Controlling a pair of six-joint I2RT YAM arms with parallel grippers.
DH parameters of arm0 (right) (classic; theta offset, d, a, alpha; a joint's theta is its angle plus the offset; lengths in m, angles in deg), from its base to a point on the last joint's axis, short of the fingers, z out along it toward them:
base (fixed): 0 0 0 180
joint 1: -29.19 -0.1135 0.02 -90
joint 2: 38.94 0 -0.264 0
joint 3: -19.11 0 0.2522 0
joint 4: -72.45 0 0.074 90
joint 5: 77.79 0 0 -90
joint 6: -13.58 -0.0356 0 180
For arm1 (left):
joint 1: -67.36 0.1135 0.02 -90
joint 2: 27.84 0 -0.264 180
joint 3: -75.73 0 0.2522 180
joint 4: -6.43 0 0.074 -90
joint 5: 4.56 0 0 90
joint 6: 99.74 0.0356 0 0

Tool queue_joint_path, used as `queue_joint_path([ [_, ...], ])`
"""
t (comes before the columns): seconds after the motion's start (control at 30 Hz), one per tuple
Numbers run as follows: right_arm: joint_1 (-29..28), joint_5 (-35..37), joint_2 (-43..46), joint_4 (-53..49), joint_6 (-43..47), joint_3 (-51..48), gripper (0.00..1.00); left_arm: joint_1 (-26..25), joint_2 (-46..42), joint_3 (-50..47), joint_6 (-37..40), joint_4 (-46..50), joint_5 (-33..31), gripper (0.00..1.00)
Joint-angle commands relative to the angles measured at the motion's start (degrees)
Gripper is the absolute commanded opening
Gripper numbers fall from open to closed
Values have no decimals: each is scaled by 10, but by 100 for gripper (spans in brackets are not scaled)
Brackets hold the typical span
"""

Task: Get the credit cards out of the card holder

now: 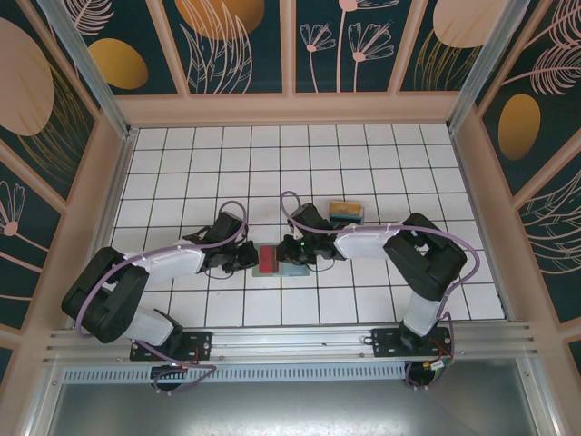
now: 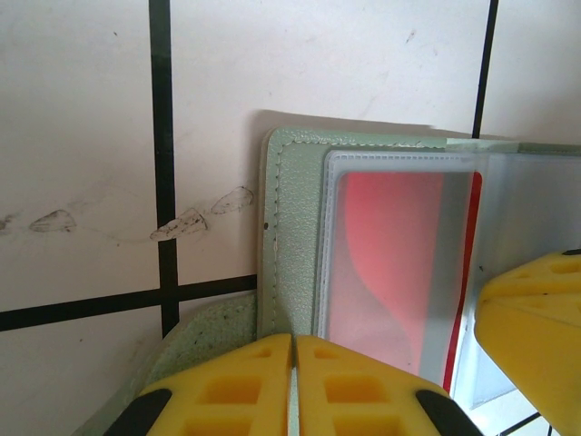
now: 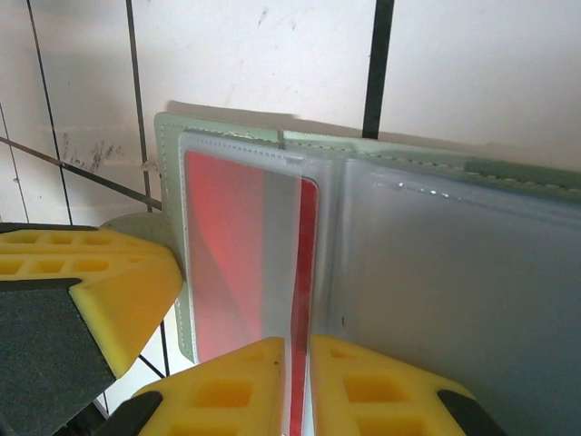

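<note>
- Tabletop of white square tiles with dark lines between them, seen from above. Two black-and-white robot arms reach in from 6 o'clock and meet near its middle.
- Flat grey-green two-panel card holder lies open between the arms, a little toward 6 o'clock from the table's centre, its pale blue-grey inner face up.
- Thin red credit card sits in the panel on the holder's 9 o'clock side, under a clear plastic sleeve.
- Left gripper is at the holder's 9 o'clock edge. Its wrist camera shows the left gripper with its yellow fingers pressed together, leaving only a hairline slit. They nip the stitched grey-green border of the card holder. The red credit card lies at their 1 o'clock.
- Right gripper comes in from 3 o'clock over the holder's middle. Its wrist camera shows the right gripper closed to a narrow gap. The bright edge of the red credit card runs down into that gap, still inside the card holder's clear sleeve. Whether the sleeve is pinched too, I cannot tell.
- Small flat pile of yellow-gold and teal cards lies at the holder's 1 o'clock, apart from it and just beside the right arm's wrist.
</note>
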Motion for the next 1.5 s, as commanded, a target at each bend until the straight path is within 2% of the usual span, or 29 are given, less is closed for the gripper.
queue_joint_path([
  [0.0,-1,-8,5,12,5,10,16,1,7,-7,-3,10,7,12],
  [0.53,-1,-24,-26,8,3,8,16,2,7,-7,-3,9,8,12],
  [0.63,-1,-28,-31,12,3,9,14,2,7,-7,-3,9,9,12],
  [1.17,-2,-33,-43,-4,0,18,17,1,8,-9,-6,2,19,12],
  [1.3,-2,-31,-31,2,0,11,10,2,7,-9,-6,2,17,12],
  [1.47,-1,-23,-16,7,-2,2,11,2,12,-7,-6,10,10,10],
])
